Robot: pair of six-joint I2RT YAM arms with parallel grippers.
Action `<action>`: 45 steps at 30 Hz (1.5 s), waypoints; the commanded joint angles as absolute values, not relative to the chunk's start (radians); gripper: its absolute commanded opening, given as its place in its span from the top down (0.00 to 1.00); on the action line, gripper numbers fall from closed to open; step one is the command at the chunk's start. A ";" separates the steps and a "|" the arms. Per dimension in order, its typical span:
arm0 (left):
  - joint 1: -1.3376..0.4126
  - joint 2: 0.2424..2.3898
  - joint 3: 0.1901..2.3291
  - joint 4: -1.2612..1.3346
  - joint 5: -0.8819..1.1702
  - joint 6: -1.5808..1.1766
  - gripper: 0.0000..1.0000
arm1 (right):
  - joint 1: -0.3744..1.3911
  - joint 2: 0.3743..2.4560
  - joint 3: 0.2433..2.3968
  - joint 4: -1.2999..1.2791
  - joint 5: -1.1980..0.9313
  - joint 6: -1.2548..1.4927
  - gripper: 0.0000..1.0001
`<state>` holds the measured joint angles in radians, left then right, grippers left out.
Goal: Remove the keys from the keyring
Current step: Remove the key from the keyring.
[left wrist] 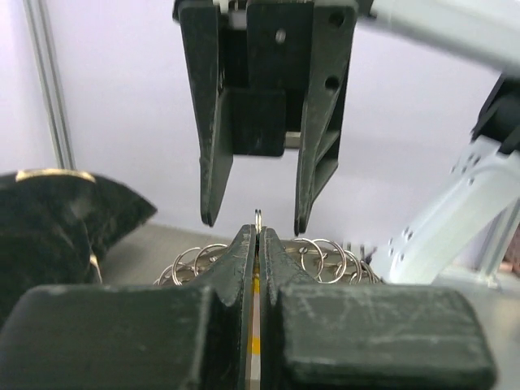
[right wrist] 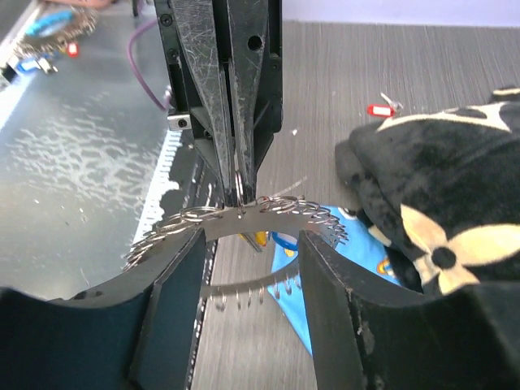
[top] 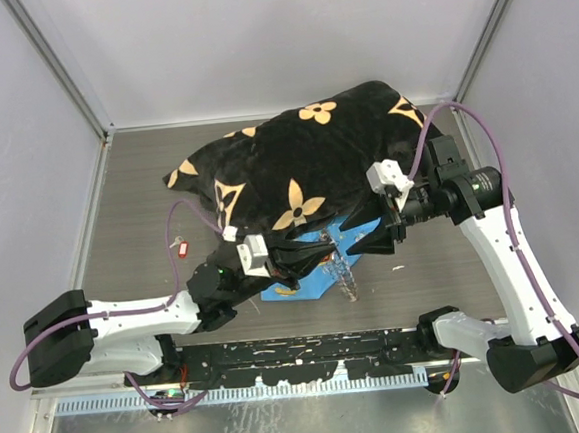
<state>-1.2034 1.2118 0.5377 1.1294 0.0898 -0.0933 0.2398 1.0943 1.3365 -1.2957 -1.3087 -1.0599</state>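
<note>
Over the right half of the blue patterned cloth (top: 315,280), the large thin silvery keyring of chain-like wire loops (top: 347,274) hung off the surface, its lower end drooping toward the cloth's right edge.

Left gripper (right wrist: 238,187) reached in from the cloth's left side. It was clenched, tips pressed together on one small loop at the top of the keyring, w/ that loop poking up just past the tips. An orange-yellow sliver showed low in the slit btwn its fingers; couldn't tell what it was.

Right gripper (left wrist: 255,224) came in from the cloth's right side, nose-to-nose w/ the left one. It was released, jaws apart and facing the left tips and the pinched loop. Couldn't tell if its pads touched the chain.

Small key w/ orange-yellow plastic head (right wrist: 260,239) dangled under the keyring, high above the cloth. Tiny silver key w/ red plastic head (top: 180,247) lay on the grey wood-grain table (top: 138,208), well left of the cloth and apart from the ring.

Black fleece blanket w/ tan flower print (top: 306,165) was heaped over the cloth's far edge.
</note>
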 commanded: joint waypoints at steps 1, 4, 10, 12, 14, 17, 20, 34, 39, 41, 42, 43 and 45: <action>-1.200 1.205 0.568 1.429 0.051 -0.135 1.00 | 0.236 1.091 1.403 -1.196 -1.465 -0.910 0.47; -1.198 1.203 0.583 1.430 0.063 -0.139 1.00 | 0.236 1.083 1.409 -1.175 -1.485 -0.884 0.52; -1.198 1.218 0.608 1.429 0.088 -0.155 1.00 | 0.236 1.081 1.419 -1.176 -1.530 -0.874 0.56; -1.198 1.225 0.613 1.430 0.091 -0.159 1.00 | 0.236 1.085 1.416 -1.174 -1.538 -0.873 0.57; -1.198 1.229 0.616 1.430 0.099 -0.165 1.00 | 0.236 1.086 1.411 -1.170 -1.546 -0.873 0.58; -1.198 1.236 0.619 1.430 0.102 -0.169 1.00 | 0.236 1.086 1.404 -1.165 -1.552 -0.873 0.59; -1.198 1.240 0.622 1.428 0.106 -0.173 1.00 | 0.235 1.087 1.401 -1.162 -1.557 -0.872 0.61; -1.198 1.260 0.637 1.428 0.114 -0.185 1.00 | 0.238 1.078 1.355 -1.122 -1.564 -0.853 0.78; -1.198 1.262 0.638 1.428 0.112 -0.188 1.00 | 0.243 1.076 1.349 -1.116 -1.556 -0.853 0.84; -1.198 1.262 0.638 1.428 0.111 -0.187 1.00 | 0.245 1.075 1.351 -1.117 -1.556 -0.854 0.91; -1.198 1.262 0.638 1.428 0.110 -0.188 1.00 | 0.245 1.075 1.354 -1.119 -1.557 -0.859 0.95; -1.198 1.262 0.638 1.429 0.109 -0.188 1.00 | 0.245 1.074 1.357 -1.126 -1.557 -0.864 0.97; -1.198 1.262 0.636 1.425 0.106 -0.189 1.00 | 0.245 1.073 1.364 -1.147 -1.556 -0.892 0.99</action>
